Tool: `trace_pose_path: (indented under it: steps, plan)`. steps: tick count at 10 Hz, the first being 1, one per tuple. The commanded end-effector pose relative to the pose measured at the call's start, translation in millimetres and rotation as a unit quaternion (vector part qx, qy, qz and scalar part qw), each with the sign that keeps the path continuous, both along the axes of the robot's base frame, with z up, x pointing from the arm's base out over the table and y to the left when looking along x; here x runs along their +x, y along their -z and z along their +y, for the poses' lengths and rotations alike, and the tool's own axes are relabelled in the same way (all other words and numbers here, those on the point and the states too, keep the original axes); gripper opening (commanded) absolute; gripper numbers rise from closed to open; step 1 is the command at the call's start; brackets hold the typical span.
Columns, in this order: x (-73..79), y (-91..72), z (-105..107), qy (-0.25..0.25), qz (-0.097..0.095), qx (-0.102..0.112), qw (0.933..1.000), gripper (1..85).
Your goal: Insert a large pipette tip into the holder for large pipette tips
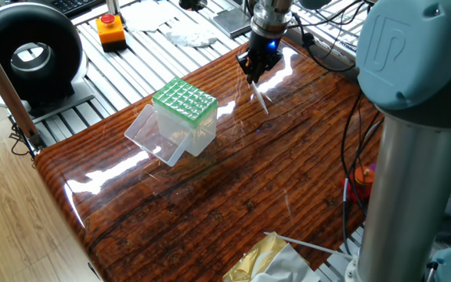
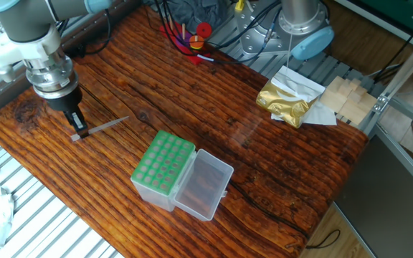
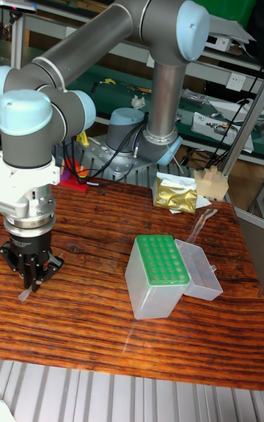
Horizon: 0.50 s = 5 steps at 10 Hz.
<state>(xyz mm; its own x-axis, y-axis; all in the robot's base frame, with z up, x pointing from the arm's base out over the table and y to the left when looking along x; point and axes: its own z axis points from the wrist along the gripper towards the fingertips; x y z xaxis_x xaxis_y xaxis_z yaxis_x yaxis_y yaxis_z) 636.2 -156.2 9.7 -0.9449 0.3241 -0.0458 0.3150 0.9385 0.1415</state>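
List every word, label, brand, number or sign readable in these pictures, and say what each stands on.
"UR" logo, embossed: on the blue cap of the robot arm's joint.
White signs on the back shelf: too small to read.
Nothing readable on the green-topped tip box, the gold bag or the table.

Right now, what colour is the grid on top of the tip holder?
Light green, on a clear plastic box; the holder shows it best in the other fixed view.

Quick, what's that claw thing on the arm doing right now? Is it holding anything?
Tool: open a little around the wide end of the large pipette tip, which lies on the table, not yet held.
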Motion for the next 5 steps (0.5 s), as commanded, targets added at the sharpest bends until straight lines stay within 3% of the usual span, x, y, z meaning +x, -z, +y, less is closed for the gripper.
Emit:
trace_pose_path:
  steps: [1,5]
  plan:
    - [-4.0,-2.5,-2.5,0.0,0.005,0.004,1.0,22.3]
    - [-3.4,-4.1,-7.0,-0.001,0.004,-0.004,1.0,22.7]
